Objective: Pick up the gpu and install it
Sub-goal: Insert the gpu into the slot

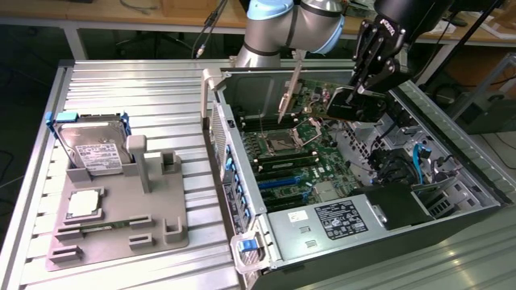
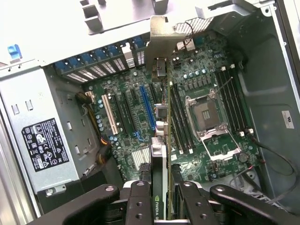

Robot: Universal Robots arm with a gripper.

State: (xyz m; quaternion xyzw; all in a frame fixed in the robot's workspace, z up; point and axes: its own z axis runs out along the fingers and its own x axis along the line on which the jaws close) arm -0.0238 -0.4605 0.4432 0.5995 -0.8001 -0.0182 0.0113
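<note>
The gpu (image 1: 321,99) hangs edge-on over the open computer case (image 1: 475,199), above the motherboard (image 1: 310,154). It is a thin dark card with a pale metal bracket (image 1: 289,90) at the end toward the case's rear wall. My gripper (image 1: 354,103) is shut on the card's other end. In the wrist view the gpu (image 2: 161,140) runs as a narrow edge from between my fingers (image 2: 139,201) out to its bracket (image 2: 161,35). It hovers over the strip between the blue expansion slot (image 2: 147,108) and the memory slots (image 2: 180,126), clear of the board.
A grey parts fixture (image 1: 157,235) at the exterior view's left holds a silver hard drive (image 1: 95,151) and a processor (image 1: 84,203). Inside the case are the open processor socket (image 2: 206,115), a power supply (image 1: 335,219) and loose cables (image 1: 419,163). Case walls ring the motherboard.
</note>
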